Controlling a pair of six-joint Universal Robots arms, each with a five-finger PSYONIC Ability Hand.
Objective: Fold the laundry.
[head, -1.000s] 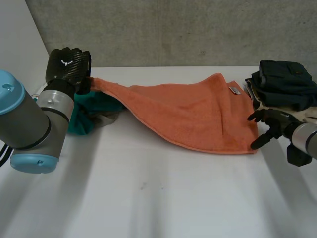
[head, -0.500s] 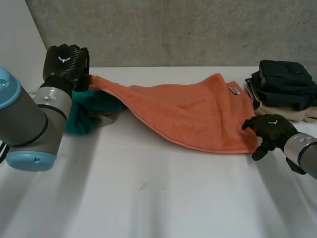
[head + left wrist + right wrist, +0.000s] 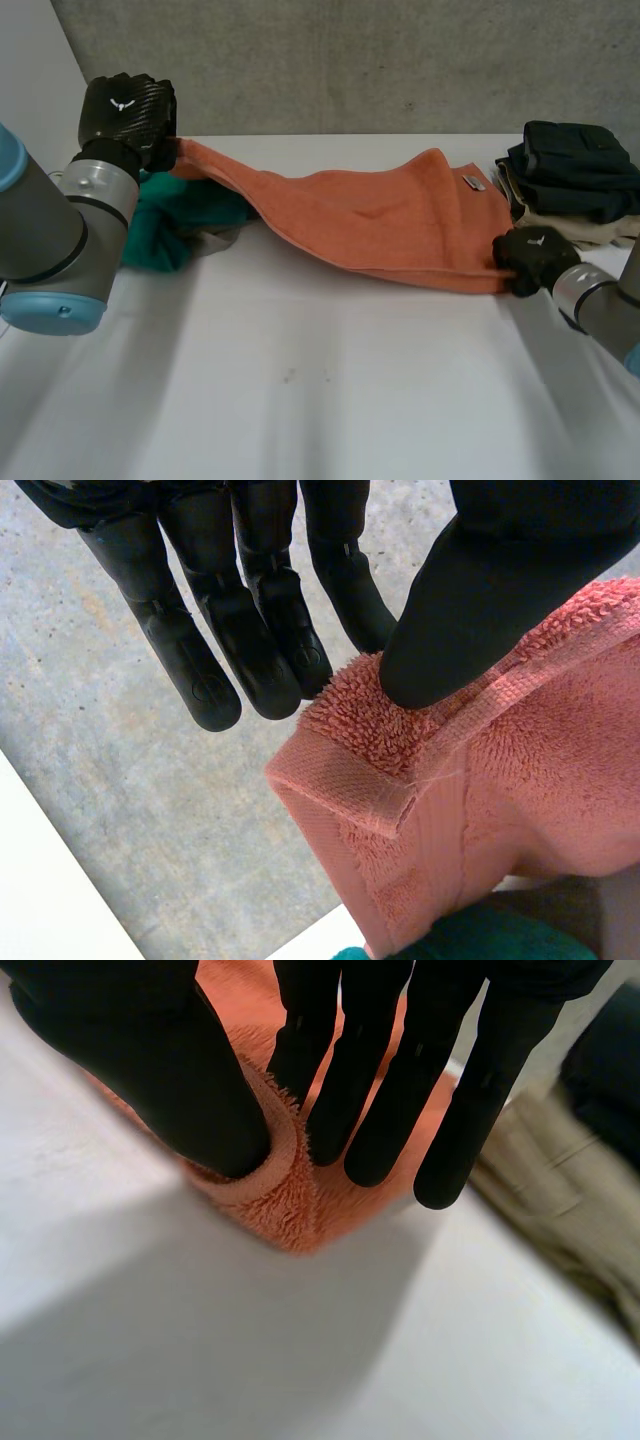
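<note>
An orange towel (image 3: 380, 225) stretches across the white table (image 3: 320, 400) from far left to right. My left hand (image 3: 125, 115) holds one corner of the towel (image 3: 400, 750) lifted off the table, pinched between thumb and fingers. My right hand (image 3: 530, 258) rests at the towel's near right corner (image 3: 280, 1195), with thumb and fingers closed on the cloth there.
A teal and grey heap of laundry (image 3: 185, 225) lies under the raised left end of the towel. A stack of folded clothes, dark on top of beige (image 3: 575, 180), sits at the table's right edge, just beyond my right hand. A concrete wall stands behind.
My right hand moved in to the towel's near right corner and closed on it. My left hand rose slightly with its corner, drawing the towel tauter.
</note>
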